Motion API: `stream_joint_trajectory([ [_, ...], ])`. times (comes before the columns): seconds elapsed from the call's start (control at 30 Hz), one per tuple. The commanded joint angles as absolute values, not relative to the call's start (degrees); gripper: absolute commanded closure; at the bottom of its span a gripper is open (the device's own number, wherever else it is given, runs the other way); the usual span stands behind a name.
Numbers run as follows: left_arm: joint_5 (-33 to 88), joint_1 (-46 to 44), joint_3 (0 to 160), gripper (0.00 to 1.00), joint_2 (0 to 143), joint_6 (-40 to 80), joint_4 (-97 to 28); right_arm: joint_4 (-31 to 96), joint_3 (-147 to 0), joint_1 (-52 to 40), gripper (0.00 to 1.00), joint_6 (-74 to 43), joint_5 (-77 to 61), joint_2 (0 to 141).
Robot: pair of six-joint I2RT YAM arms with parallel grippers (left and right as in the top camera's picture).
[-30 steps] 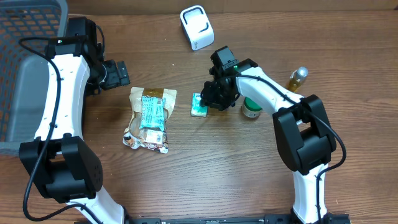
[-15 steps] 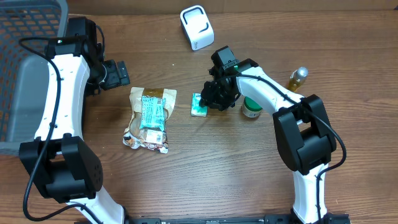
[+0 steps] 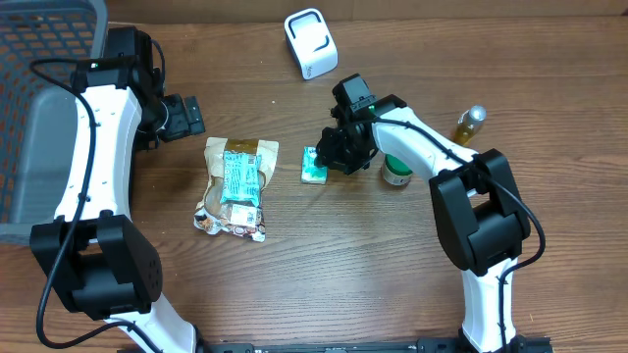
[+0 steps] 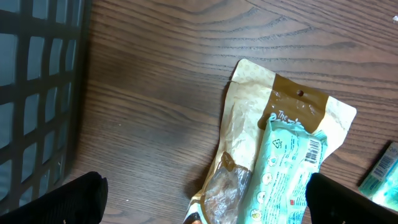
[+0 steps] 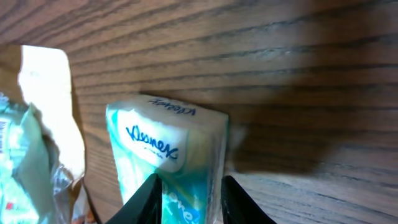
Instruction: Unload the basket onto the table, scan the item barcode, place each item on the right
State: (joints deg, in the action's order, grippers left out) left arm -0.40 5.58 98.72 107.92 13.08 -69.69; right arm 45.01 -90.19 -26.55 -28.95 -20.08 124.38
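A small teal Kleenex tissue pack lies on the wooden table, right of centre. My right gripper is down over its right end. In the right wrist view the two black fingers are closing on the tissue pack, but the right gripper is not yet shut on it. The pack still rests on the wood. A white scanner stands at the back of the table. My left gripper hangs open at the back left, its fingers wide apart over bare table beside a snack bag and holding nothing.
The brown and teal snack bag lies just left of the tissue pack. A green-lidded jar stands partly under my right arm, and a small bottle stands beyond the arm. A dark mesh basket fills the left edge.
The right jaws have narrowed a little onto the tissue pack. Both arms and the objects stay where they were.
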Motion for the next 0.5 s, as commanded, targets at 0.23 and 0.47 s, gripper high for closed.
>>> stream_joint_trajectory([
  [0.23,0.0,5.2,98.6,0.01,107.6,12.2,-69.8,43.8,-89.6,-28.8,0.72,-31.8,-14.6,123.5],
  [0.47,0.0,5.2,98.6,0.01,107.6,12.2,-69.8,43.8,-89.6,-28.8,0.74,-31.7,-14.6,123.5],
])
